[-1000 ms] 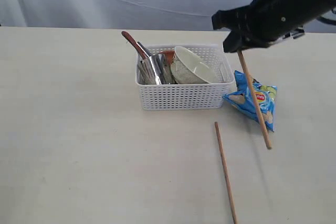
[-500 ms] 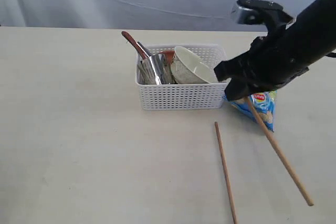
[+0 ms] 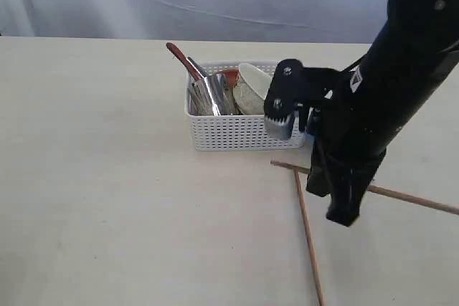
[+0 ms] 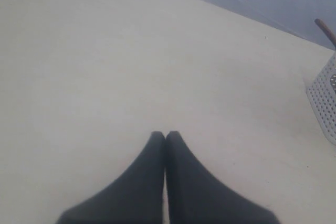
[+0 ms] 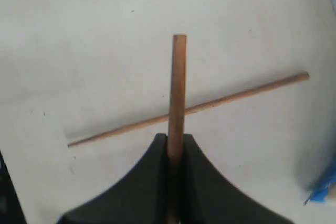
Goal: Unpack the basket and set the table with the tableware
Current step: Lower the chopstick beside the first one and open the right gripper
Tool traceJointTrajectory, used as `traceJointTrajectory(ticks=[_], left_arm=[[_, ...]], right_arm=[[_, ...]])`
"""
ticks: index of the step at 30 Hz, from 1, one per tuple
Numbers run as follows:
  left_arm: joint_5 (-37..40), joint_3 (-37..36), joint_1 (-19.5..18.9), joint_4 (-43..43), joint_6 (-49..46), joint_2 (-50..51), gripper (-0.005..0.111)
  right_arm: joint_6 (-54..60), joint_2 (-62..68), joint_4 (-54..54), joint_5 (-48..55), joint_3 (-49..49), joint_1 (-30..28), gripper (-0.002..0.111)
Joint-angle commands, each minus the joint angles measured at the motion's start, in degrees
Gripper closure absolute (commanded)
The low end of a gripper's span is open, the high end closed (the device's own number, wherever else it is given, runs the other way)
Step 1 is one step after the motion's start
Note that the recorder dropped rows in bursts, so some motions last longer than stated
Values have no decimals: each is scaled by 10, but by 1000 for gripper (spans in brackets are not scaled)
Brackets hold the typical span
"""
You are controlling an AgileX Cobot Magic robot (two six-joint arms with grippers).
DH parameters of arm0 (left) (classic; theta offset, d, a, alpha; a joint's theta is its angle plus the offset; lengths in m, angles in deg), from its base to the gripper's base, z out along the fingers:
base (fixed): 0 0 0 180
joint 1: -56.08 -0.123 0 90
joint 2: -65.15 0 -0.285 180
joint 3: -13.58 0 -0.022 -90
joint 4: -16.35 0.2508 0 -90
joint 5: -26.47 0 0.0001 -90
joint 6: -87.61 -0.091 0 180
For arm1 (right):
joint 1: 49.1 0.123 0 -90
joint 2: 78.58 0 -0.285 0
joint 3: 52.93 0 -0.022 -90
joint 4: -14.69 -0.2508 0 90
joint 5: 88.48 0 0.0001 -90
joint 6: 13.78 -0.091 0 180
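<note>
The basket (image 3: pixel 244 132) sits mid-counter in the exterior view, still loaded: steel cup (image 3: pixel 212 97), cream bowl (image 3: pixel 252 89) and the dark wooden spoon (image 3: pixel 182 60) poking up at its far corner. The counter (image 3: pixel 107 177) in front holds one chopstick (image 3: pixel 308 238) lying flat. The right arm (image 3: pixel 380 105) stoops just beside the basket and carries the held chopstick (image 3: pixel 419 201) low and almost level, crossing over the far end of the lying one. Whether the two touch I cannot tell. The elbow housing hangs very near the basket wall, so a careless swing could shove it.

In the left wrist view the left pincer (image 4: pixel 165 141) is pressed together on nothing, above bare counter, with only a basket corner in sight.

In the right wrist view the right pincer (image 5: pixel 175 144) pinches the held chopstick near one end, and the lying chopstick runs squarely across beneath it. Let go here, the stick would likely land on its mate (round on round) and roll, or knock it askew. The blue chips bag (image 5: pixel 323 192) lies near at the edge.
</note>
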Motion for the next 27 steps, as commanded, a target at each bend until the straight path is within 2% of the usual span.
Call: traceJointTrajectory(ticks=[1, 4, 11, 16, 18, 21, 24, 27], left_arm=[[-3, -4, 3, -2, 1, -1, 107], [-3, -4, 3, -2, 1, -1, 107], [-3, -4, 3, -2, 1, -1, 107], [-3, -4, 3, -2, 1, -1, 107], [-3, -4, 3, -2, 1, -1, 107], [-3, -4, 3, -2, 1, -1, 107], [-3, -4, 3, -2, 1, -1, 107], [-3, -4, 3, -2, 1, -1, 107]], right_arm=[[199, -5, 31, 24, 1, 43, 109], [299, -3, 64, 33, 3, 70, 109], [360, 29, 206, 33, 3, 132, 109], [504, 79, 244, 29, 3, 177, 109], [556, 97, 229, 2, 5, 196, 109], [578, 101, 218, -56, 27, 211, 109], [649, 92, 229, -93, 99, 260, 109], [677, 61, 234, -160, 166, 283, 109]])
